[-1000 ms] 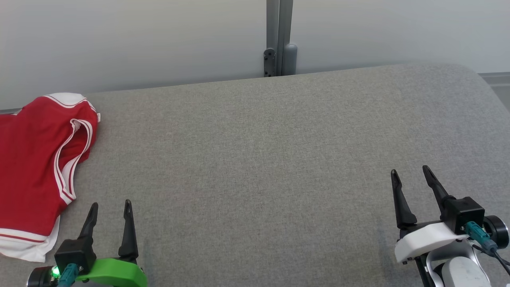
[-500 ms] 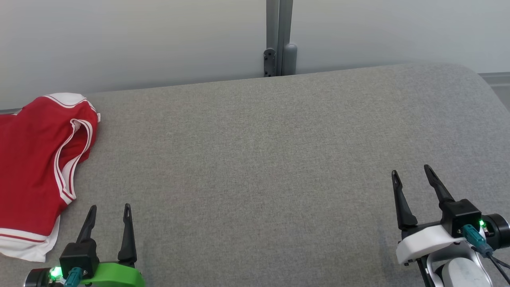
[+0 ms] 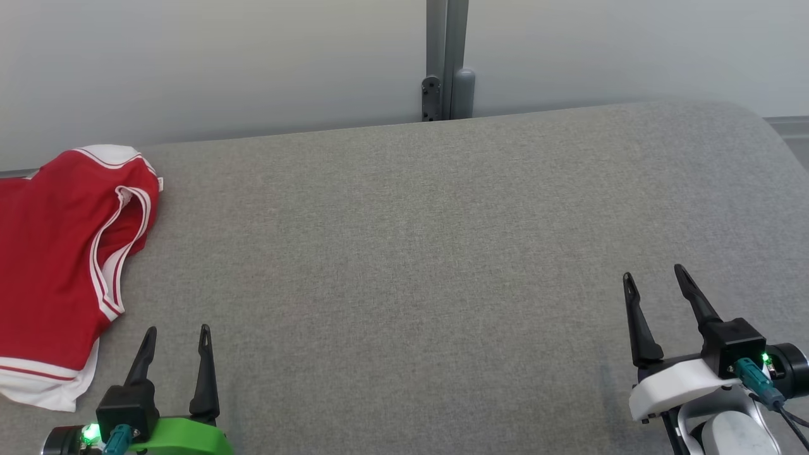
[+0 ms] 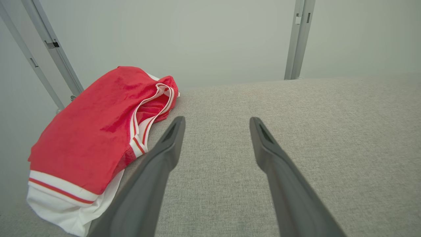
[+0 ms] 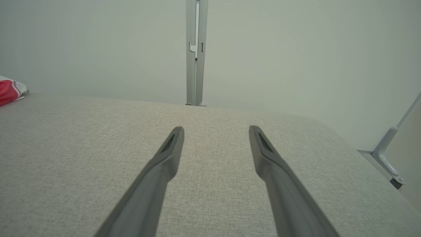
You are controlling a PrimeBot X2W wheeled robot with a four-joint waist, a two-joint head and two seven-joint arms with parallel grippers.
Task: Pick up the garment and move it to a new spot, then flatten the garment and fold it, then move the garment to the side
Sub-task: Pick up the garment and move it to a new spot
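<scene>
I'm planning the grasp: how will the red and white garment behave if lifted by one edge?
Probably floppy: the garment lies in soft folds, so it would likely drape and unfold from one pinch. Its layers lie low, so probably thin and light. Pushed over the woven grey surface, it may bunch rather than slide.

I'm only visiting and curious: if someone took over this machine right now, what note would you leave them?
Left tool: open, empty, over the table, just right of the garment's near end.
Right tool: open, empty, over the table's right side, far from the garment.
Garment: red with white trim, lying loose at the table's far left edge.
Done, by the look of it: nothing yet; garment still unfolded.
Left: probably the whole job: move the garment, flatten it, fold it, then set it to the side.
</scene>
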